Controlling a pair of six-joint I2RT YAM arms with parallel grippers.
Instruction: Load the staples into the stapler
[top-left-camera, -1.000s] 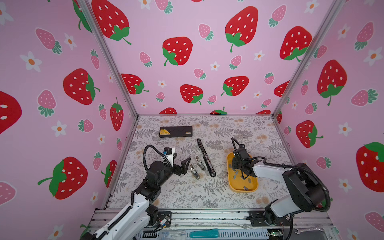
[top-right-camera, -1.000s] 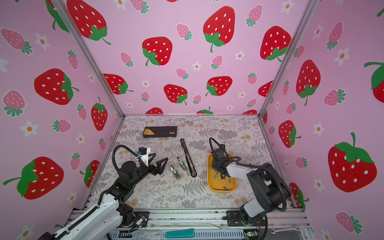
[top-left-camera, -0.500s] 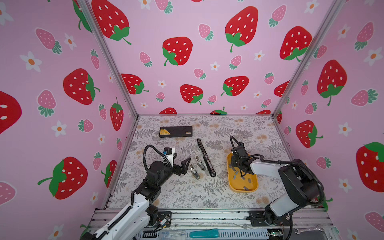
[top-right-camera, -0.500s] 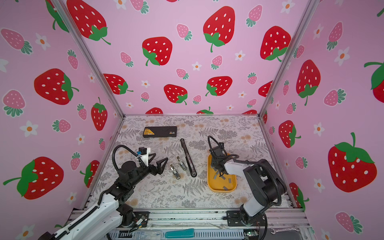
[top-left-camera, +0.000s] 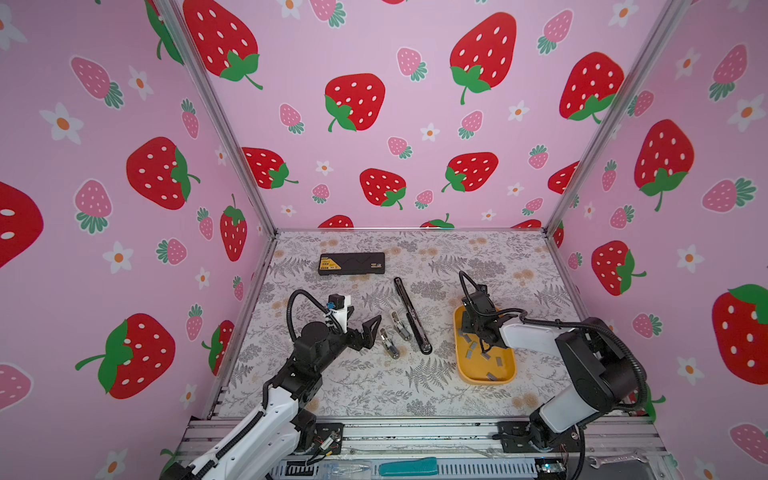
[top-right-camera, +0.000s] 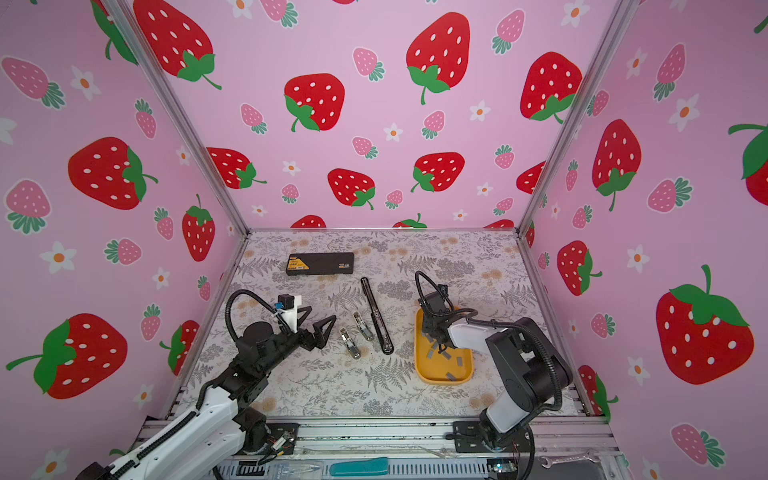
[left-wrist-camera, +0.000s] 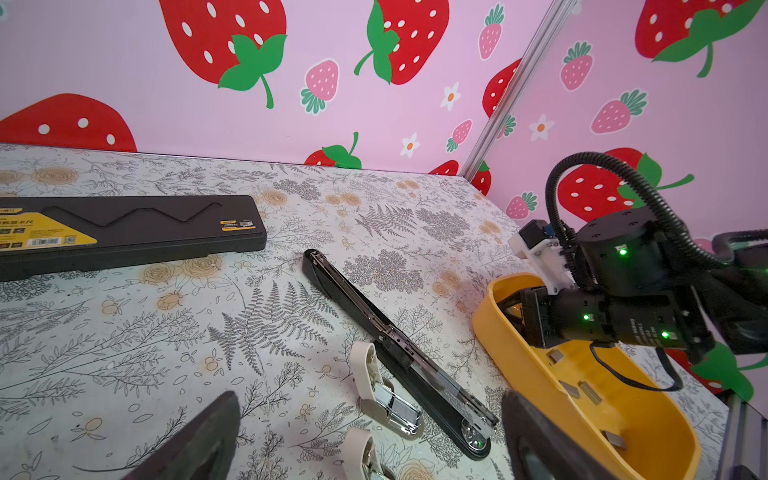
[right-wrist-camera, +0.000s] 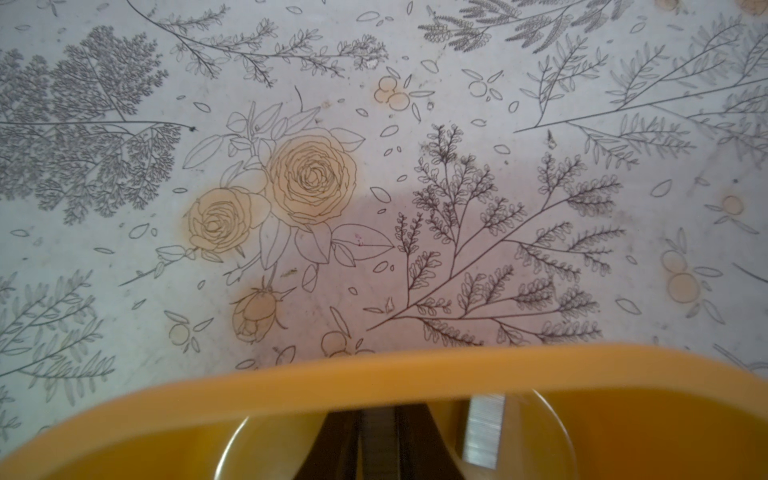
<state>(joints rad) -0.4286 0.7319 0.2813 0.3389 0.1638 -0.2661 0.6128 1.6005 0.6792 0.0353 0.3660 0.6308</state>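
Grey metal staple strips (top-left-camera: 491, 376) sit in a shallow yellow plastic tray (top-left-camera: 484, 380), so the right gripper (right-wrist-camera: 376, 436) dips in, pinched narrow on one — the left gripper (top-left-camera: 365, 316) hovers wide-spread by the small white staplers (top-left-camera: 389, 345).

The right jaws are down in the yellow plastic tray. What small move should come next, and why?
Probably lift the right gripper straight up: its jaws seem closed on one grey metal staple strip inside the yellow plastic tray, so raising it clears the rim.
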